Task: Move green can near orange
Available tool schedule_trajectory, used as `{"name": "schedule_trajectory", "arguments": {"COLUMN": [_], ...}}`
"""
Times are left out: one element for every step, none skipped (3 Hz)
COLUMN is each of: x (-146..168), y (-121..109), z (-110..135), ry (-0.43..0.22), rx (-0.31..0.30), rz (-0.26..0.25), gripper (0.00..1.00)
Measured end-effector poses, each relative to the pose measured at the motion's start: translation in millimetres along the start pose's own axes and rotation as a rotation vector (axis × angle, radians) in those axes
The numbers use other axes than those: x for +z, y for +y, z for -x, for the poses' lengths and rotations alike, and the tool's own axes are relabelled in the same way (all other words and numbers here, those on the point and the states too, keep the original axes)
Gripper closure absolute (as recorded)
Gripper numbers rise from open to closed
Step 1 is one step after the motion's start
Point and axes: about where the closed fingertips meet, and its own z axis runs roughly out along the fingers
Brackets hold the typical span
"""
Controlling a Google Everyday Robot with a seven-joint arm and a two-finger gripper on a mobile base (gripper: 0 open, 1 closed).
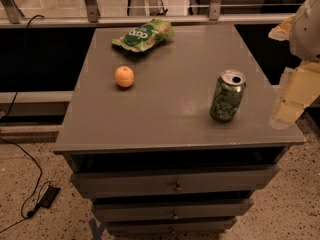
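Note:
The green can (228, 96) stands upright on the right part of the grey cabinet top (175, 114), with pale lettering and a silver top. The orange (124, 76) sits on the left part of the top, well apart from the can. My gripper (291, 101) is at the right edge of the view, just past the cabinet's right edge, to the right of the can and not touching it. It shows as pale, blurred shapes.
A flat green snack bag (143, 34) lies at the back of the top. The cabinet has several drawers (175, 185) in front. A rail (150, 19) runs behind it. A black cable and a small device (48, 196) lie on the floor at left.

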Motion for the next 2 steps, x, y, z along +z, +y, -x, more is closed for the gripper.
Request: {"name": "schedule_trajectory", "arguments": {"x": [0, 12], "y": [0, -15], "z": [0, 7], "ry": [0.0, -0.073], "rx": [0.0, 0.023], "rz": [0.0, -0.001], "gripper": [0.0, 0.0]}}
